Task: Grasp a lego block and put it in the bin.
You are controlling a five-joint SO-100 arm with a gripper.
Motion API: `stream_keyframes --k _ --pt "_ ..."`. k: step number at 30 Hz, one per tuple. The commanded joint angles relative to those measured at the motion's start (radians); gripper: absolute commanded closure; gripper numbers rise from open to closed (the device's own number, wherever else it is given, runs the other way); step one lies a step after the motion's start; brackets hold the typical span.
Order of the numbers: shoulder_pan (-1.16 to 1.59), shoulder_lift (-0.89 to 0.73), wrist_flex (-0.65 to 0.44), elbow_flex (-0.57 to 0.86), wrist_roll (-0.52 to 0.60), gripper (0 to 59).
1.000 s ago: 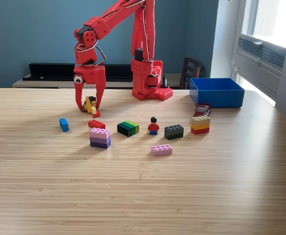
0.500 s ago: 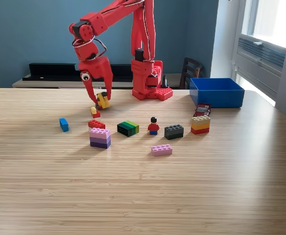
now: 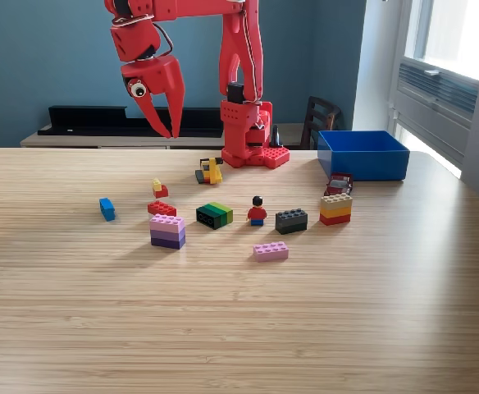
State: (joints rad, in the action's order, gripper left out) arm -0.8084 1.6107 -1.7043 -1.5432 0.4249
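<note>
Over at the exterior view's right, the blue bin [image 3: 362, 154] sits on the table [image 3: 239, 320] toward its far edge, open-topped, and nothing can be seen inside it from this angle. Just in front of its near left corner lies a small dark red piece [image 3: 339, 184], and in front of that a stack of tan, yellow and red bricks [image 3: 335, 208]. Further left in a loose row are a dark grey brick [image 3: 291, 220], a minifigure with a red torso [image 3: 257, 211], a black-and-green block [image 3: 214, 215] and a purple stack [image 3: 167, 231], with a pink brick [image 3: 271, 251] nearer the camera. A red brick [image 3: 161, 208], a small yellow-and-red piece [image 3: 159, 189] and a blue piece [image 3: 107, 208] lie to the left. A yellow-and-black piece [image 3: 210, 171] rests alone on the table near the arm's base [image 3: 253, 135]. The red gripper [image 3: 171, 130] hangs high above the table, its fingers nearly together at the tips, holding nothing
</note>
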Motion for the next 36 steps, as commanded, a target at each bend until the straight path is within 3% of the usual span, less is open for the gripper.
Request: stream_keyframes --k 1,10,18,25,36 --pt "0.089 0.031 -0.02 -0.018 -0.051 58.6" --pt "0.176 0.032 -0.02 -0.149 -0.123 56.2" --pt "0.16 0.034 -0.037 -0.187 -0.245 41.0" --pt "0.169 0.083 -0.035 -0.311 -0.345 38.2" --pt "0.173 0.27 0.064 -0.4 -0.448 35.6"
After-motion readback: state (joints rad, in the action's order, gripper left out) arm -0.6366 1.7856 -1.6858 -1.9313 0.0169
